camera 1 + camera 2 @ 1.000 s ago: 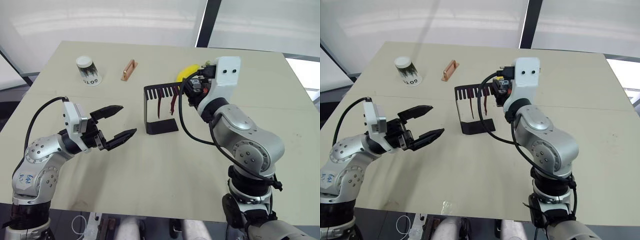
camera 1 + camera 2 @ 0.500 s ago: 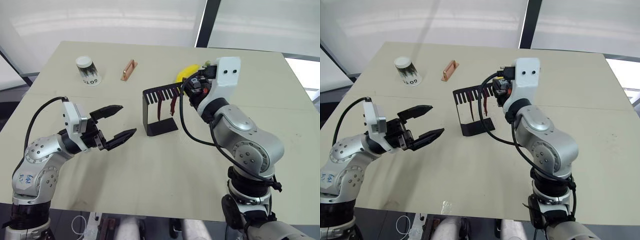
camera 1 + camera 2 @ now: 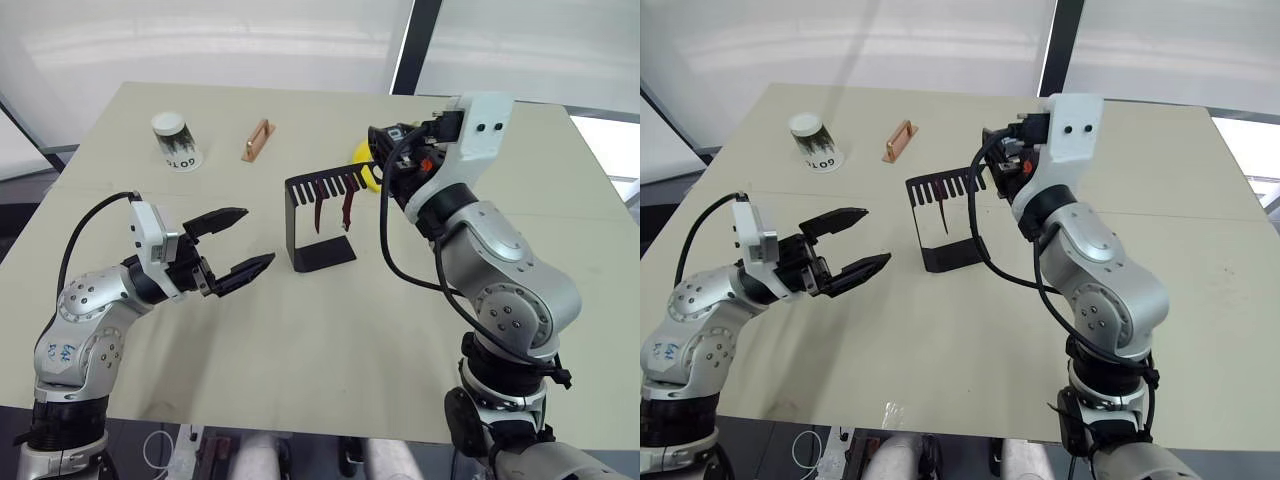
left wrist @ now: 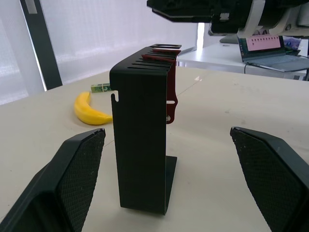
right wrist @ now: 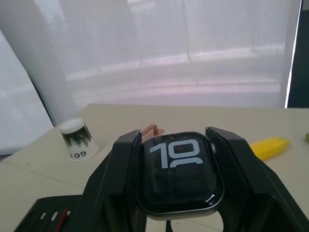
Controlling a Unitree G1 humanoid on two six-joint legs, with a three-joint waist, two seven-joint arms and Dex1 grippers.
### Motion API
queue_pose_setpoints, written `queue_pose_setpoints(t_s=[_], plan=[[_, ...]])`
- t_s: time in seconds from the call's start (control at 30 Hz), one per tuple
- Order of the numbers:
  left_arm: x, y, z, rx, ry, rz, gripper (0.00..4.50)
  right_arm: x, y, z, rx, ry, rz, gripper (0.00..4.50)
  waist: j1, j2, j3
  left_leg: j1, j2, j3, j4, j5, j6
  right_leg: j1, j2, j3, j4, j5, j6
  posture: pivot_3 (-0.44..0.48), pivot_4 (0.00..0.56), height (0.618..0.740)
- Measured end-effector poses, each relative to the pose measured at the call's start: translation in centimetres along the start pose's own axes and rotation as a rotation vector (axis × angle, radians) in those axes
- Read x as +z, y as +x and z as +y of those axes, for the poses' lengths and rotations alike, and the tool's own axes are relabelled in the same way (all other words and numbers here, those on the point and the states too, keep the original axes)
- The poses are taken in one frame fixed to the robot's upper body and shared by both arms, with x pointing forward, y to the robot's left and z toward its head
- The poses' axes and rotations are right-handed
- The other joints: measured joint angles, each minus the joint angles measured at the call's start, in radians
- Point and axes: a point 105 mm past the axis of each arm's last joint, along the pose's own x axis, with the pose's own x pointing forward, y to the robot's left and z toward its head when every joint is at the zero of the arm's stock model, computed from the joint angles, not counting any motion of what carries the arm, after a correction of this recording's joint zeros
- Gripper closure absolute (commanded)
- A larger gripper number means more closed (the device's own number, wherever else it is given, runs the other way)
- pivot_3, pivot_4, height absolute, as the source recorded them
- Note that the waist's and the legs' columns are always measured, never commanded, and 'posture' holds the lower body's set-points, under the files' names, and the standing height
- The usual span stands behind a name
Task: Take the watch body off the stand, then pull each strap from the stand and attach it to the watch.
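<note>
Above the far right of the stand, the right end effector (image 5: 176, 193) is clamped on the watch body (image 5: 179, 171), one finger on each side of the case, screen with light digits facing the wrist camera. The watch is lifted clear of the stand (image 3: 318, 215), held up in the air just to the right of its slotted top arm.

The stand sits upright on the desk (image 3: 300, 340), flat base on the surface, comb arm pointing right. Both dark red straps (image 3: 346, 207) hang from the slots side by side, ends free above the base.

The left end effector (image 3: 238, 243) hovers low over the desk to the left of the stand, fingers spread wide, holding nothing, aimed at the stand's upright. In the left wrist view the stand is centred between the two fingers (image 4: 72, 174), apart from both.

A banana (image 4: 89, 111) lies on the desk beyond the stand, towards the far right. A small copper-coloured handle (image 3: 258, 140) and an upturned paper cup (image 3: 176, 141) lie at the far left, well apart from the stand.
</note>
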Motion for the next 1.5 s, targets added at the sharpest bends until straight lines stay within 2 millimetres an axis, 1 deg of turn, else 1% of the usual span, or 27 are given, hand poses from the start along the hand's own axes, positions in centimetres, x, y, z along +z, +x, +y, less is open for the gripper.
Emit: queue_pose_setpoints(t_s=[0.03,0.13,0.27,0.33,0.37,0.47,0.5,0.6,0.67,0.73,0.8,0.9,1.0,1.03,1.07,1.33,1.43,1.5], plan=[[0.1,0.2,-0.1,-0.013,0.001,-0.004,0.00,0.3,-0.5,-0.3,0.004,-0.031,-0.016,2.89,0.002,0.000,0.000,0.000,0.000,0.000,0.000,0.000,0.000,0.000,0.000,0.000,0.000,0.000,0.000,0.000,0.150,0.729],[0.4,0.5,-0.3,-0.054,0.009,-0.010,0.00,-0.2,-2.1,-2.3,-0.033,-0.123,0.010,2.89,0.007,0.000,0.000,-0.001,0.000,0.000,0.000,0.000,0.001,0.000,0.000,-0.001,-0.001,0.000,0.000,0.000,0.150,0.729],[-0.1,0.7,-0.7,-0.104,-0.012,0.001,0.00,0.0,-3.9,-4.1,-0.086,-0.210,0.022,2.89,0.002,0.000,0.000,0.000,0.000,0.000,0.000,0.000,0.001,0.000,0.000,-0.001,-0.005,0.000,0.000,0.000,0.150,0.729],[-0.2,1.0,-1.0,-0.143,-0.016,0.003,0.00,-0.2,-5.9,-5.2,-0.139,-0.228,0.028,2.89,0.007,0.000,0.000,0.000,0.001,-0.001,-0.001,0.000,0.000,0.000,0.001,-0.002,-0.005,0.000,0.000,0.000,0.150,0.729],[-0.2,1.0,-1.2,-0.158,-0.018,0.006,0.00,-0.9,-7.1,-6.0,-0.179,-0.228,0.053,2.89,0.008,0.000,0.000,0.000,0.000,-0.001,-0.002,0.000,0.000,0.001,0.001,-0.001,-0.005,0.000,0.000,0.000,0.150,0.729],[-0.4,1.0,-1.6,-0.195,-0.032,0.019,0.00,-2.7,-9.8,-7.6,-0.269,-0.202,0.126,2.89,0.009,0.000,0.000,0.000,0.000,-0.001,-0.002,0.000,0.000,0.001,0.000,-0.001,-0.006,0.000,0.000,0.000,0.150,0.729],[-0.6,1.0,-1.9,-0.220,-0.043,0.026,0.00,-3.7,-11.1,-8.2,-0.305,-0.186,0.161,2.89,0.009,0.000,0.000,0.000,-0.001,0.000,-0.001,0.000,0.000,0.001,0.000,-0.001,-0.007,0.000,0.001,0.000,0.150,0.729],[-0.8,1.4,-2.8,-0.288,-0.051,0.030,0.00,-5.4,-13.7,-9.7,-0.387,-0.151,0.213,2.89,0.005,0.000,0.000,0.001,-0.001,0.001,0.000,0.000,0.001,0.001,0.001,0.001,-0.006,0.000,0.001,0.000,0.150,0.729],[-0.8,1.6,-3.1,-0.314,-0.052,0.027,0.00,-5.9,-14.6,-10.5,-0.423,-0.146,0.231,2.89,0.003,0.000,0.000,0.001,-0.001,0.001,0.000,0.000,0.000,0.001,0.001,0.001,-0.005,0.000,0.001,0.000,0.150,0.729],[-0.9,1.8,-3.5,-0.343,-0.056,0.028,0.00,-6.9,-16.0,-11.3,-0.459,-0.142,0.255,2.89,0.007,0.000,0.000,0.002,0.000,0.000,-0.001,0.000,0.000,0.002,0.002,0.001,-0.005,0.000,0.000,0.000,0.150,0.729],[-1.1,1.7,-3.8,-0.362,-0.065,0.036,0.00,-8.7,-17.6,-12.0,-0.496,-0.108,0.313,2.89,0.007,0.000,0.000,0.002,0.000,0.000,-0.001,0.000,0.000,0.001,0.002,0.001,-0.005,0.000,0.000,0.000,0.150,0.729],[-1.5,1.6,-4.4,-0.382,-0.076,0.046,0.00,-10.6,-19.2,-12.3,-0.514,-0.074,0.359,2.89,0.005,0.000,0.000,0.002,0.000,0.001,0.000,0.000,0.000,0.002,0.001,0.002,-0.005,0.000,0.000,0.000,0.150,0.729],[-1.7,1.3,-5.0,-0.390,-0.086,0.054,0.00,-12.4,-20.1,-11.8,-0.495,-0.050,0.397,2.89,0.006,0.000,0.000,0.003,0.000,0.001,0.000,0.000,0.000,0.002,0.002,0.002,-0.004,0.000,0.000,0.000,0.150,0.729],[-1.9,1.2,-5.2,-0.390,-0.094,0.064,0.00,-13.5,-20.6,-11.6,-0.485,-0.035,0.422,2.89,0.005,0.000,0.000,0.003,0.000,0.001,0.000,0.000,0.000,0.002,0.001,0.003,-0.004,0.000,0.000,0.000,0.150,0.729],[-2.0,1.1,-5.3,-0.390,-0.099,0.069,0.00,-13.9,-20.8,-11.6,-0.485,-0.033,0.429,2.89,0.005,0.000,0.000,0.003,0.000,0.001,0.000,0.000,0.000,0.002,0.001,0.003,-0.004,0.000,0.000,0.000,0.150,0.729],[-1.9,1.0,-5.6,-0.397,-0.094,0.076,0.00,-15.0,-20.4,-12.0,-0.494,-0.038,0.389,2.89,0.006,0.000,0.000,0.003,0.000,0.001,0.000,0.000,0.000,0.002,0.001,0.003,-0.003,0.000,0.000,0.000,0.150,0.729],[-1.9,1.0,-5.6,-0.397,-0.095,0.077,0.00,-15.9,-20.3,-11.7,-0.485,-0.011,0.393,2.89,0.006,0.000,0.000,0.003,0.000,0.001,0.001,0.000,0.000,0.002,0.001,0.003,-0.003,0.000,0.000,0.000,0.150,0.729],[-1.9,1.0,-5.6,-0.396,-0.097,0.078,0.00,-16.0,-20.2,-11.5,-0.475,-0.007,0.389,2.89,0.006,0.000,0.000,0.003,0.000,0.001,0.001,0.000,0.000,0.002,0.001,0.003,-0.003,0.000,0.000,0.000,0.150,0.729]])
